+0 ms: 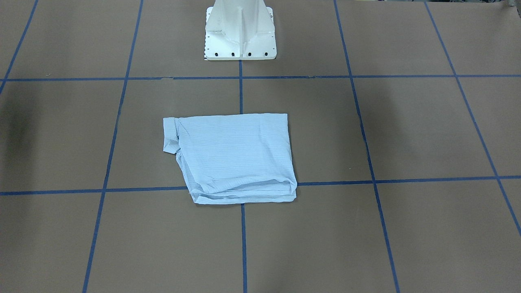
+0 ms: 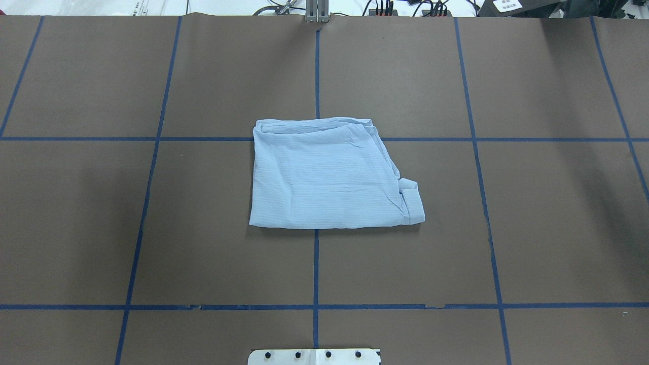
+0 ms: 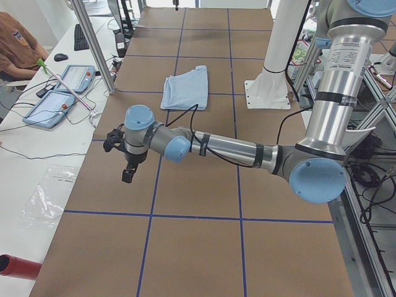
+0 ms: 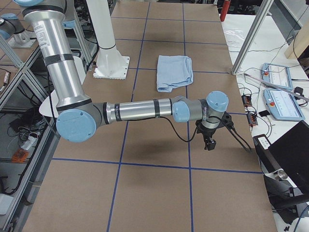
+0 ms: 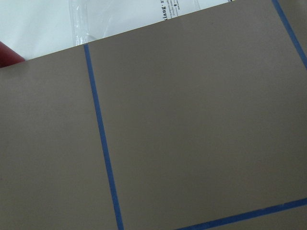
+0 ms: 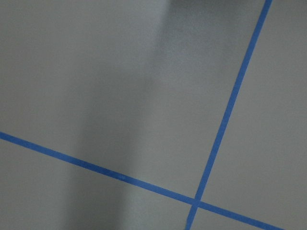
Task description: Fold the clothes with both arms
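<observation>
Silver-grey tubular arms point(image 3: 229, 148) have light-blue joint caps point(image 3: 317, 179); the pedestal point(image 1: 240, 36) is white.

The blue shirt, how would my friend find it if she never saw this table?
Find the big brown table marked into squares by blue tape lines. Look at its middle, straight out from the white pedestal base. The shirt lies there, folded into a flat pale-blue bundle, the only cloth on the table.
</observation>
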Motion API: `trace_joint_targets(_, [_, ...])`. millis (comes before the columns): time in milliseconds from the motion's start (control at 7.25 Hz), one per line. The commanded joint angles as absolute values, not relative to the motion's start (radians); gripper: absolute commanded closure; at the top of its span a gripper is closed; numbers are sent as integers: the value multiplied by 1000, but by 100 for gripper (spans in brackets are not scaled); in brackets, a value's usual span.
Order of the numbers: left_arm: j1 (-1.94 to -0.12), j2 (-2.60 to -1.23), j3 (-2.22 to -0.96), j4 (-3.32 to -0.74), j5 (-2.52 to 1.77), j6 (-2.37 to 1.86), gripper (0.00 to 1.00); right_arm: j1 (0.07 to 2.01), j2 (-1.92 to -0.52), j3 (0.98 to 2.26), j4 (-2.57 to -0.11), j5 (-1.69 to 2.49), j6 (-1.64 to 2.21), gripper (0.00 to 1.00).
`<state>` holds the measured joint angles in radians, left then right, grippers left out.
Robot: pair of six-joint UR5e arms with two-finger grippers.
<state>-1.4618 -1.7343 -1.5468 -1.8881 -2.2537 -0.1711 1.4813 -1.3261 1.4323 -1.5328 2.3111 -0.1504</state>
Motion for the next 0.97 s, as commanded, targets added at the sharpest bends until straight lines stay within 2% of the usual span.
trace_joint_targets(0, [-1465,-1684,-1531,-1879,-2255,-166,0,1503,-1408,1427,-1493,2301,-122,0])
trace_joint_targets(276, [-1468,-1692,-1546,-1751,-2256,-150,0,1505,-1416,1439,-1500,2316,88,0])
trace_joint_targets(552, [-1498,-1689,-1580,-1607,-2256,25,0,1509,-1399,1446,-1578,2324,92,0])
trace_joint_targets(828, [-1534,-1663,-1571,-1605,-2261,93,0,1569,-1417,1480,-1624,2351,91,0])
